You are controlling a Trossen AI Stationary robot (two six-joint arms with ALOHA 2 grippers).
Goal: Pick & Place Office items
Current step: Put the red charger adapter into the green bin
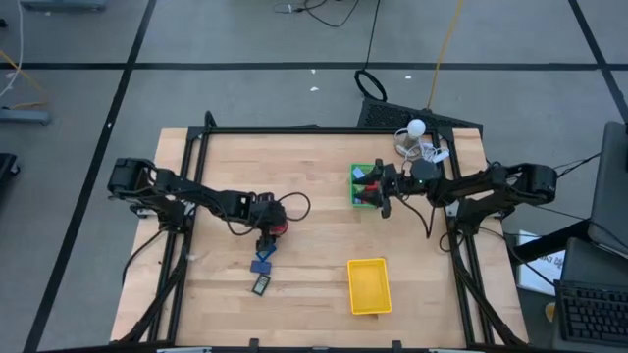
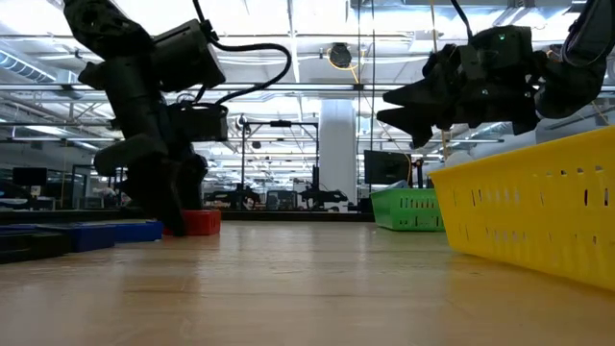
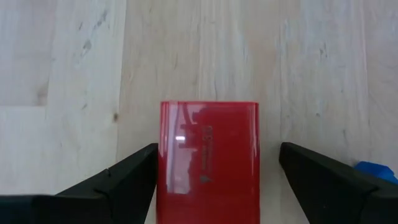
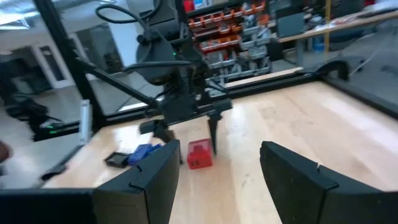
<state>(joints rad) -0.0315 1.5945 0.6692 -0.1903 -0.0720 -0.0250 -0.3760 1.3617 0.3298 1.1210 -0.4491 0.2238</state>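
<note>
A workshop or lab. Shelves of orange parts bins (image 4: 224,28) line the back. Monitors (image 2: 384,165) and workbenches stand under ceiling lights.

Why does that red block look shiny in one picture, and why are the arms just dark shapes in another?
Left wrist view: the red block has a glossy face that reflects the ceiling lights as pale streaks. Low view: bright ceiling lights behind the left end effector and the right end effector leave both as near silhouettes. Right wrist view: the picture is soft, with hazy edges.

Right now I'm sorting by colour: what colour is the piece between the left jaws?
Red, glossy; the red piece shows best in the left wrist view.
</note>
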